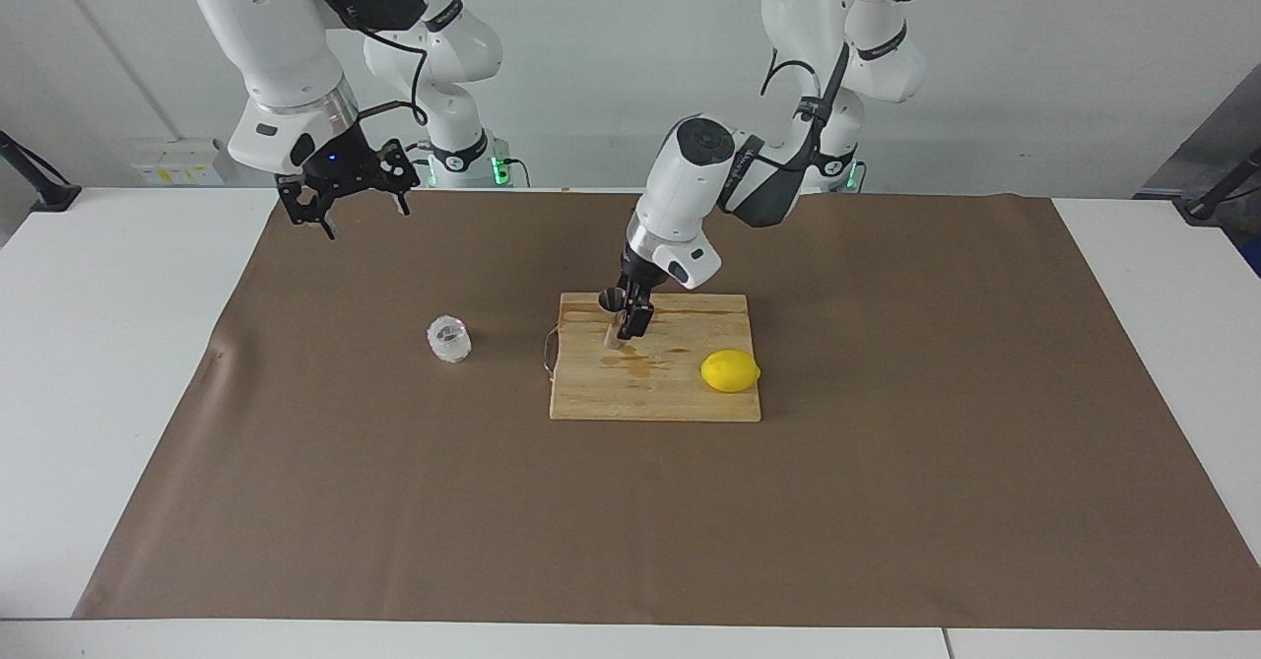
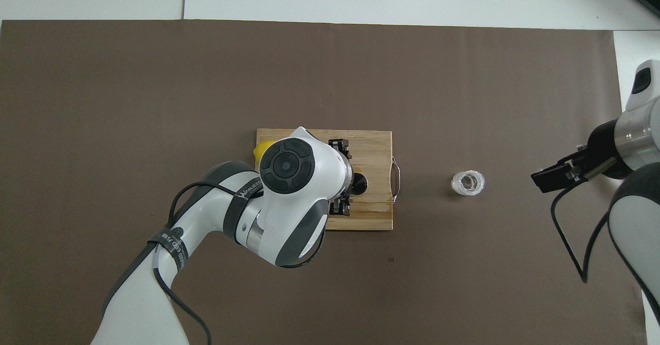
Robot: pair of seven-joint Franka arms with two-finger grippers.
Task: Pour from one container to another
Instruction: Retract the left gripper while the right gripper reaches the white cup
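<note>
Brown paper is spread over the white desk (image 1: 118, 344), and a wooden cutting board (image 1: 680, 393) is laid at its middle. The metal jigger (image 1: 613, 316) is seen standing upright on the board, toward the end with the handle, with its dark mouth upward. The left hand (image 1: 630, 324) is held just beside and above the jigger, its fingers spread apart and nothing gripped between them. A lemon (image 1: 730, 371) is placed on the board toward the left arm's end. The glass cup (image 1: 448, 339) is set on the paper, apart from the board, toward the right arm's end. The right hand (image 1: 343, 208) is raised over the paper, released and empty.
</note>
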